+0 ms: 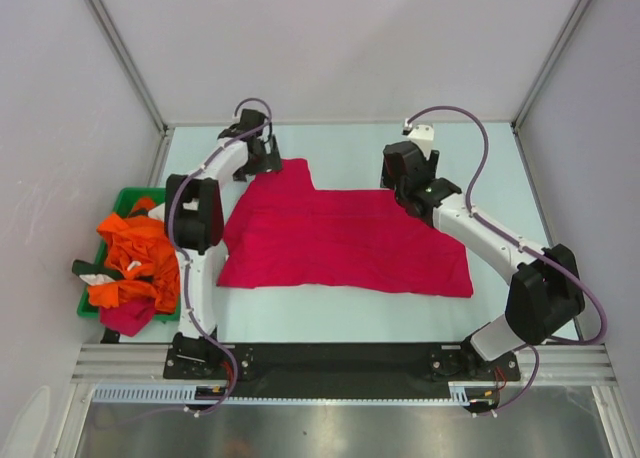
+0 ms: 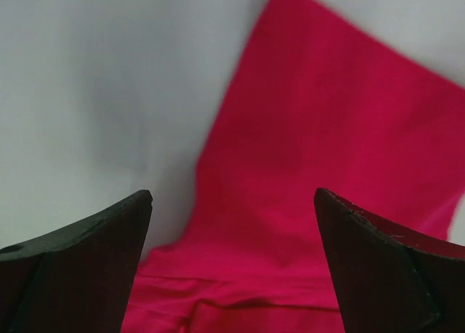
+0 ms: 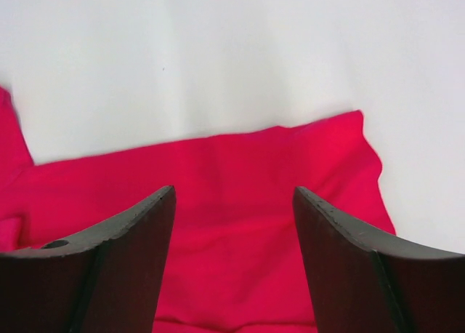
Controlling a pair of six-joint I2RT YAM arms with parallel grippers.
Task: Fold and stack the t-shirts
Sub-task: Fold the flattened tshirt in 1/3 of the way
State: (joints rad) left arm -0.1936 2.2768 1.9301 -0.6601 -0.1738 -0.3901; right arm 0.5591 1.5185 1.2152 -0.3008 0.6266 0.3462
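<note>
While the crimson t-shirt [image 1: 340, 240] lies folded in half lengthwise on the table [image 1: 340, 313], the left gripper [image 2: 232, 195] and the right gripper [image 3: 234, 191] stand released at its far edge, jaws apart, grasping nothing. Orange t-shirts [image 1: 140, 248] are heaped in a green tray [image 1: 122, 194] well left of the left gripper.

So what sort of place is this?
Most likely a lab robot cell, not a home: plain pale panels on a metal frame enclose the table, and the left arm and right arm are bolted to a rail at its near edge.
</note>
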